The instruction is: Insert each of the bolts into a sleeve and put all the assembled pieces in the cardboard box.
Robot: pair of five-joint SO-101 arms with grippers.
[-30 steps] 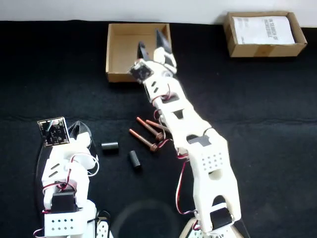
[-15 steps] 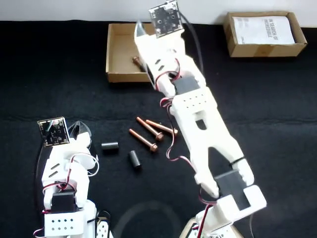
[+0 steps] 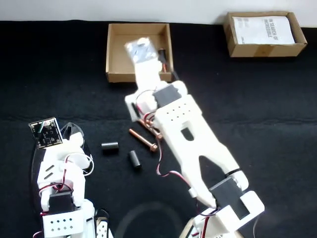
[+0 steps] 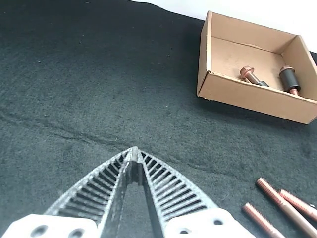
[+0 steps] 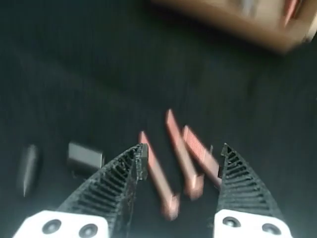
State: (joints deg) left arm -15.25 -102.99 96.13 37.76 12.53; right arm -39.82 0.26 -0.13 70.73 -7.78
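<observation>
**A:** Which step is this?

**B:** Fetching the next bolt, I'd say. Two finished pieces (image 4: 250,77) already lie in the cardboard box (image 3: 115,49) at the upper middle of the overhead view. Three bare bolts (image 3: 142,139) lie loose on the table (image 3: 257,124) near the centre, with two sleeves (image 3: 110,147) just to their left.

**A:** And the right claw (image 5: 183,148)?

**B:** Partly open, holding nothing. In its own camera the three bolts lie in the gap between its two fingers (image 5: 121,188), at the lower middle of the frame and touching neither. The sleeves sit at the lower left, outside that gap. (How high it hangs above the bolts I can't quite tell, since the arm covers it from overhead.)

**A:** The left claw (image 4: 132,151)?

**B:** Closed tip to tip on nothing, at the lower left of the overhead view, well apart from the bolts.

**A:** So what does the next move call for?

**B:** Singling out one bolt. They lie close together, two of them nearly touching, so the right claw probably has to come down astride a single shaft and close across it without nudging its neighbours. After that, the bolt must meet a sleeve end-on.
</observation>
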